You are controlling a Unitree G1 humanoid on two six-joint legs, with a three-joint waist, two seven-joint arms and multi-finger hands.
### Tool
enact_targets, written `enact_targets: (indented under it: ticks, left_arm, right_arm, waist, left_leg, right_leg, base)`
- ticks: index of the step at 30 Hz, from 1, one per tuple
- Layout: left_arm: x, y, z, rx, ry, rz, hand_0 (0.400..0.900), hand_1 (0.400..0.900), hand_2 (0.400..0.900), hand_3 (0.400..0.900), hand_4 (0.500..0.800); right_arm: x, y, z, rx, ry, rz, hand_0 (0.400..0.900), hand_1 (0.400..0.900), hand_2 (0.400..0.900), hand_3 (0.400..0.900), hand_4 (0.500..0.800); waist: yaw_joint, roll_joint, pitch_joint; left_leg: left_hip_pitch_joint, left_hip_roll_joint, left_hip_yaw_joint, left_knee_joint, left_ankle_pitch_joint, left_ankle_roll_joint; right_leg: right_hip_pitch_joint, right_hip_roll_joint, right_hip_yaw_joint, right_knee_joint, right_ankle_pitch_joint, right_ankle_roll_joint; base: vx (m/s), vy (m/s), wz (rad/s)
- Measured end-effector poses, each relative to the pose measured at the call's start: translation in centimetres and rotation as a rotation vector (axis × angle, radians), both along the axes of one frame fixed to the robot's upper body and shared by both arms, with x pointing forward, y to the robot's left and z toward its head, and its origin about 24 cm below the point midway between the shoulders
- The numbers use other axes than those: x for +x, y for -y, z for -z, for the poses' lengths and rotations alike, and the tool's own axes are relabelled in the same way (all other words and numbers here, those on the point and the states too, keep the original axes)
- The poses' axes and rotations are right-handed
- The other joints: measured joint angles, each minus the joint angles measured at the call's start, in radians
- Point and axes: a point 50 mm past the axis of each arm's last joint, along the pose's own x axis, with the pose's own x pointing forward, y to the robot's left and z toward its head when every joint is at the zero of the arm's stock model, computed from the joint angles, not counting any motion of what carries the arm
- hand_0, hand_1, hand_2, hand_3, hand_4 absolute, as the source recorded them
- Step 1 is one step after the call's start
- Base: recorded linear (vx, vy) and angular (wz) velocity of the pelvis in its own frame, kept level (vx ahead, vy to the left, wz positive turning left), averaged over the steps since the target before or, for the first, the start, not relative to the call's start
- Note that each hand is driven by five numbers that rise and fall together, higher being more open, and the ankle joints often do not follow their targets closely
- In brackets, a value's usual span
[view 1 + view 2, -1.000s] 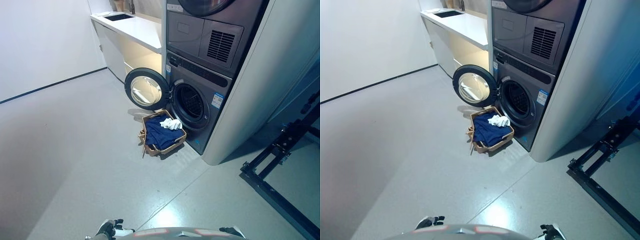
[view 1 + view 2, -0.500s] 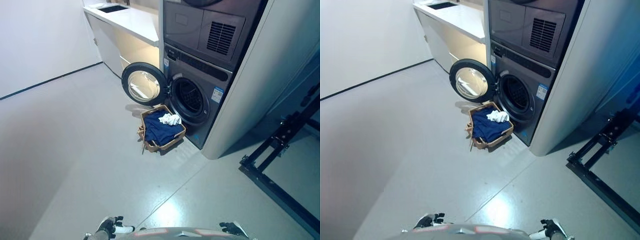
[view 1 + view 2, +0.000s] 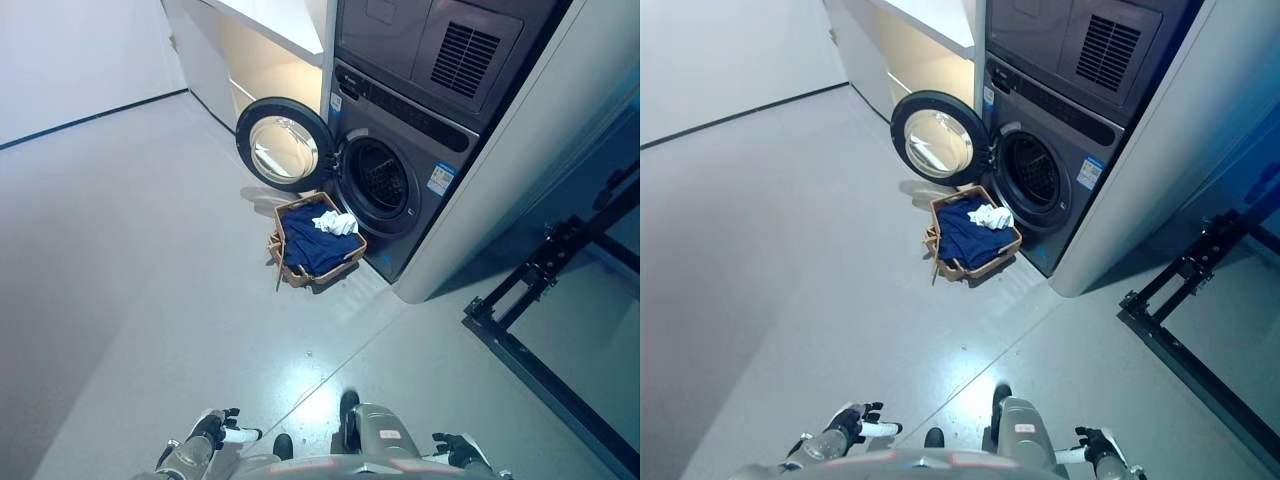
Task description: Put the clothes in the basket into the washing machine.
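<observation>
Grey floor (image 3: 150, 250), one basket (image 3: 290, 272), two garments, both hands (image 3: 212, 428) relaxed, empty.

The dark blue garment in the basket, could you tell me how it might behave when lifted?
The dark blue garment lies crumpled, so it is probably floppy and will drape. It fills most of the wicker basket, so it may trail. The white cloth resting on it might come up too.
</observation>
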Motion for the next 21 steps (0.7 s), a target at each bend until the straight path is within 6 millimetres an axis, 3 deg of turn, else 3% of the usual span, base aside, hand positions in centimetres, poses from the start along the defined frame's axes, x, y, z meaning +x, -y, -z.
enact_targets:
  ticks: [3, 4, 5, 7, 8, 9, 10, 11, 12, 13, 14, 16, 17, 18, 19, 21]
  left_arm:
    - [-0.5, -0.1, 0.1, 0.005, -0.016, -0.007, 0.900, 0.900, 0.900, 0.900, 0.800]
    - [-1.1, 0.2, 0.3, -0.002, -0.029, -0.007, 0.900, 0.900, 0.900, 0.900, 0.800]
    - [-2.2, 0.3, 0.6, -0.007, -0.055, -0.017, 0.900, 0.900, 0.900, 0.900, 0.800]
    - [-3.2, 1.2, 1.0, -0.028, -0.082, -0.013, 0.900, 0.900, 0.900, 0.900, 0.800]
    - [-3.4, 1.7, 1.1, -0.043, -0.085, -0.011, 0.900, 0.900, 0.900, 0.900, 0.800]
    - [-3.3, 2.3, 1.2, -0.059, -0.080, -0.009, 0.900, 0.900, 0.900, 0.900, 0.800]
    - [-3.0, 2.9, 1.2, -0.075, -0.069, -0.009, 0.900, 0.900, 0.900, 0.900, 0.800]
    - [-2.3, 3.3, 1.1, -0.083, -0.048, -0.002, 0.900, 0.900, 0.900, 0.900, 0.800]
    - [-1.4, 3.4, 0.9, -0.081, -0.027, 0.016, 0.900, 0.900, 0.900, 0.900, 0.800]
    - [-0.5, 3.3, 0.6, -0.078, -0.001, 0.031, 0.900, 0.900, 0.900, 0.900, 0.800]
    - [0.1, 3.4, 0.4, -0.083, 0.026, 0.037, 0.900, 0.900, 0.900, 0.900, 0.800]
    - [0.7, 3.0, 0.2, -0.074, 0.060, 0.039, 0.900, 0.900, 0.900, 0.900, 0.800]
    - [0.9, 2.8, 0.0, -0.065, 0.073, 0.037, 0.900, 0.900, 0.900, 0.900, 0.800]
    - [1.2, 2.4, -0.1, -0.053, 0.081, 0.036, 0.900, 0.900, 0.900, 0.900, 0.800]
    - [1.4, 2.0, -0.2, -0.040, 0.087, 0.033, 0.900, 0.900, 0.900, 0.900, 0.800]
    - [1.4, 1.3, -0.3, -0.016, 0.090, 0.026, 0.900, 0.900, 0.900, 0.900, 0.800]
  right_arm:
    - [-2.0, -0.4, 0.4, 0.011, -0.058, 0.028, 0.900, 0.900, 0.900, 0.900, 0.800]
    - [-2.9, -0.4, 0.5, 0.012, -0.084, 0.040, 0.900, 0.900, 0.900, 0.900, 0.800]
    - [-3.7, -0.3, 0.6, 0.012, -0.111, 0.051, 0.900, 0.900, 0.900, 0.900, 0.800]
    - [-5.3, 0.2, 0.5, 0.005, -0.152, 0.080, 0.900, 0.900, 0.900, 0.900, 0.800]
    - [-5.0, 0.4, 0.5, 0.001, -0.144, 0.079, 0.900, 0.900, 0.900, 0.900, 0.800]
    - [-4.6, 0.8, 0.3, -0.010, -0.132, 0.069, 0.900, 0.900, 0.900, 0.900, 0.800]
    - [-3.9, 1.4, 0.1, -0.026, -0.116, 0.054, 0.900, 0.900, 0.900, 0.900, 0.800]
    - [-1.9, 1.8, -0.2, -0.038, -0.065, 0.025, 0.900, 0.900, 0.900, 0.900, 0.800]
    - [-1.2, 1.8, -0.3, -0.046, -0.049, 0.020, 0.900, 0.900, 0.900, 0.900, 0.800]
    - [0.0, 1.6, -0.4, -0.044, -0.015, 0.019, 0.900, 0.900, 0.900, 0.900, 0.800]
    - [1.5, 1.4, -0.7, -0.042, 0.035, 0.006, 0.900, 0.900, 0.900, 0.900, 0.800]
    - [3.4, 0.7, -0.9, -0.036, 0.091, -0.026, 0.900, 0.900, 0.900, 0.900, 0.800]
    - [4.4, 0.4, -1.1, -0.032, 0.119, -0.038, 0.900, 0.900, 0.900, 0.900, 0.800]
    - [5.6, 0.1, -1.4, -0.031, 0.151, -0.063, 0.900, 0.900, 0.900, 0.900, 0.800]
    - [5.7, -0.2, -1.4, -0.027, 0.155, -0.077, 0.900, 0.900, 0.900, 0.900, 0.800]
    - [6.3, -0.9, -1.4, -0.015, 0.166, -0.106, 0.900, 0.900, 0.900, 0.900, 0.800]
  waist:
    - [-0.019, -0.024, -0.024]
    - [-0.024, -0.019, -0.042]
    - [-0.029, -0.001, -0.064]
    - [-0.033, 0.028, -0.088]
    - [-0.015, 0.026, -0.101]
    - [-0.004, 0.030, -0.113]
    - [0.011, 0.037, -0.119]
    - [0.024, 0.042, -0.118]
    - [0.029, 0.027, -0.113]
    - [0.039, -0.001, -0.114]
    - [0.050, -0.015, -0.115]
    - [0.070, -0.045, -0.099]
    - [0.093, -0.053, -0.090]
    - [0.098, -0.055, -0.077]
    - [0.102, -0.045, -0.072]
    - [0.112, -0.042, -0.058]
  left_leg:
    - [0.015, -0.007, -0.028, 0.006, -0.047, -0.040]
    - [0.031, 0.006, -0.046, 0.002, -0.069, -0.057]
    - [0.047, 0.032, -0.059, 0.012, -0.093, -0.082]
    - [0.031, 0.057, -0.050, 0.236, -0.195, -0.181]
    - [-0.024, 0.052, -0.042, 0.413, -0.201, -0.197]
    - [-0.124, 0.035, -0.050, 0.665, -0.175, -0.247]
    - [-0.174, 0.025, -0.047, 0.829, -0.128, -0.268]
    - [-0.225, 0.019, -0.034, 0.938, -0.074, -0.264]
    - [-0.274, 0.018, 0.006, 1.003, -0.048, -0.220]
    - [-0.295, 0.009, 0.046, 0.994, -0.044, -0.206]
    - [-0.323, 0.003, 0.049, 0.954, -0.050, -0.195]
    - [-0.354, 0.020, 0.084, 0.778, -0.067, -0.152]
    - [-0.351, 0.032, 0.105, 0.660, -0.066, -0.149]
    - [-0.378, 0.062, 0.096, 0.583, -0.061, -0.152]
    - [-0.352, 0.099, 0.118, 0.380, -0.040, -0.143]
    - [-0.343, 0.137, 0.072, 0.123, 0.046, -0.171]
  right_leg:
    - [0.000, -0.017, 0.004, -0.106, 0.014, 0.013]
    - [0.015, -0.009, 0.021, -0.067, 0.016, 0.006]
    - [0.021, 0.026, 0.042, -0.002, 0.031, -0.023]
    - [0.101, 0.074, 0.040, -0.027, 0.075, -0.056]
    - [0.138, 0.090, 0.039, -0.041, 0.064, -0.077]
    - [0.164, 0.097, 0.036, -0.058, 0.062, -0.110]
    - [0.188, 0.102, 0.027, -0.074, 0.075, -0.144]
    - [0.227, 0.116, 0.027, -0.095, 0.067, -0.187]
    - [0.252, 0.116, 0.031, -0.113, 0.063, -0.196]
    - [0.275, 0.106, 0.033, -0.132, 0.085, -0.186]
    - [0.307, 0.111, 0.054, -0.155, 0.061, -0.199]
    - [0.348, 0.118, 0.092, -0.188, 0.058, -0.230]
    - [0.358, 0.123, 0.110, -0.194, 0.069, -0.221]
    - [0.387, 0.140, 0.125, -0.218, 0.049, -0.217]
    - [0.404, 0.157, 0.132, -0.233, 0.067, -0.217]
    - [0.456, 0.175, 0.172, -0.262, 0.052, -0.212]
  base:
    - [0.51, -0.148, 0.28]
    - [0.57, -0.162, 0.16]
    - [0.72, -0.207, 0.29]
    - [0.50, -0.160, 0.22]
    - [0.47, -0.207, 0.11]
    - [0.44, -0.218, 0.03]
    - [0.44, -0.234, -0.05]
    - [0.44, -0.195, -0.27]
    - [0.44, -0.154, -0.48]
    - [0.44, -0.094, -0.68]
    - [0.44, -0.059, -0.68]
    - [0.39, 0.000, -0.57]
    - [0.35, 0.034, -0.48]
    - [0.54, 0.093, -0.74]
    - [0.36, 0.103, -0.50]
    - [0.62, 0.195, -0.90]
